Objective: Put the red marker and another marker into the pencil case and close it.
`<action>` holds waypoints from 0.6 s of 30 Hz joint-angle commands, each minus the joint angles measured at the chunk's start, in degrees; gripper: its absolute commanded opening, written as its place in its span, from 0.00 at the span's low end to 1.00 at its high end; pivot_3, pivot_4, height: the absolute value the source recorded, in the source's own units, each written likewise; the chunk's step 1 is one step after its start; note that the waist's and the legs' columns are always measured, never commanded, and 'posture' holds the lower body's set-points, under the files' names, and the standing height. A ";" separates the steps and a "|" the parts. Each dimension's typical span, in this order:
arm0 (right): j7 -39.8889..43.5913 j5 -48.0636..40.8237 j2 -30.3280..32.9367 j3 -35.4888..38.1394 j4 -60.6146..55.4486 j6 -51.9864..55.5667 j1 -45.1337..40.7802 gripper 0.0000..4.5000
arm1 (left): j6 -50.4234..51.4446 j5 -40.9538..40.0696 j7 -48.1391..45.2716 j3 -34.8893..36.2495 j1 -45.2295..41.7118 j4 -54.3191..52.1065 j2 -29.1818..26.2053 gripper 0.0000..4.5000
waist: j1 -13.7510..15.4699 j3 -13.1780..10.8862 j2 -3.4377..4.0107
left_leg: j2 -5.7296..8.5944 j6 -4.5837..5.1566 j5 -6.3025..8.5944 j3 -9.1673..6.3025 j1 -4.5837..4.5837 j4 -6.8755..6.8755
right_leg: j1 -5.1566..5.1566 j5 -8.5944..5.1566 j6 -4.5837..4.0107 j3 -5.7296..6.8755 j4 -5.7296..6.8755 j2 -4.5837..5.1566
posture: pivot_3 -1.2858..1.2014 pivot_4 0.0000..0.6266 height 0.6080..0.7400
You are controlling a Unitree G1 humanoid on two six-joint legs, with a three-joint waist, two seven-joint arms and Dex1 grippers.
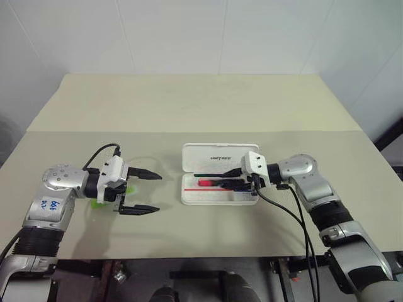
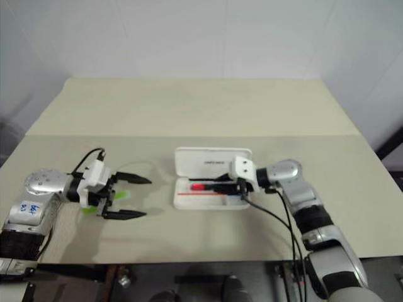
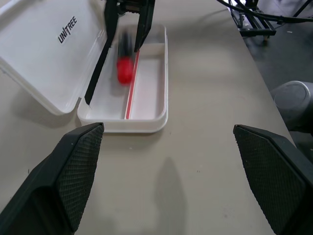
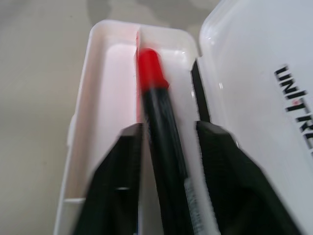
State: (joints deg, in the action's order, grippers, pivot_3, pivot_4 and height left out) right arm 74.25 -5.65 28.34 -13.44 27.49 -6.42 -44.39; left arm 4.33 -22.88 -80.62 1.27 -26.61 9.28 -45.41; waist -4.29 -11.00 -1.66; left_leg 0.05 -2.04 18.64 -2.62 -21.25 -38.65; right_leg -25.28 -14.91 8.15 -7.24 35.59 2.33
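Right tool (image 4: pixel 168 129) partly spread, fingers astride the red marker (image 3: pixel 123 63) inside the open pencil case (image 1: pixel 189 198); sliver of gap on one side of the barrel, other finger close against it or touching, so not a firm pinch. Left tool (image 1: pixel 157 193) spread wide, empty, hovering over the worktop (image 1: pixel 189 107) well apart from the case. Marker lying lengthwise in the tray, red cap toward the left tool, alongside the red stripe. Light-green highlighter (image 1: pixel 97 202) on the worktop, mostly hidden under the left tool's wrist, not yet in the case. Risks, as judged: barrel clinging to the near finger and getting dragged or tipped out on retreat; marker ending up propped on the tray's divider and blocking the lid later; a finger snagging the tray wall and shifting the light case; upright lid knocked by the wrist. Highlighter awkward for the left tool, sitting beneath rather than ahead of it. Right wrist view gives the finger-to-barrel clearance, unreadable from the head views. Left wrist view gives the lid tilt, the lettering and the tray seen from its end. Head views give the highlighter and the spacing between both tools.
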 commanded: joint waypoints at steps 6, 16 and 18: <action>2.24 -8.96 1.73 3.78 -15.54 8.41 3.45 0.99 | 0.03 -1.00 0.66 1.25 0.11 -2.31 -0.06 1.00 | -0.28 0.00 0.00 | -0.02 0.00 0.00 -0.07 -0.03 0.03 | -0.02 -0.02 -0.04 0.43 0.02 0.11 | 0.52 0.24 1.00; -0.48 -20.20 11.64 10.77 -40.07 26.05 15.89 0.99 | -7.40 1.94 1.87 6.95 3.77 5.83 -5.17 1.00 | 0.16 0.00 0.00 | 0.05 0.00 0.00 -0.55 -0.02 0.17 | -0.02 -0.05 -0.10 0.77 -0.06 0.28 | 0.52 0.24 1.00; -1.86 -20.89 13.53 13.18 -41.35 27.51 18.64 0.99 | -10.01 2.93 1.38 8.68 4.50 11.55 -7.39 1.00 | 0.22 0.00 0.00 | 0.07 0.00 0.00 -0.51 0.02 0.19 | -0.02 -0.07 -0.13 0.77 -0.08 0.27 | 0.52 0.24 1.00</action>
State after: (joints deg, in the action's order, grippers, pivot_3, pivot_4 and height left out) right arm 73.54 -24.69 40.49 -3.34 -11.38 19.94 -26.59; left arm -3.40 -20.67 -79.09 7.09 -22.94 17.60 -50.89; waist -4.08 -11.00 -1.66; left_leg 0.11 -2.04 18.64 -3.11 -21.21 -38.44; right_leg -25.31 -14.99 8.00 -6.47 35.48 2.58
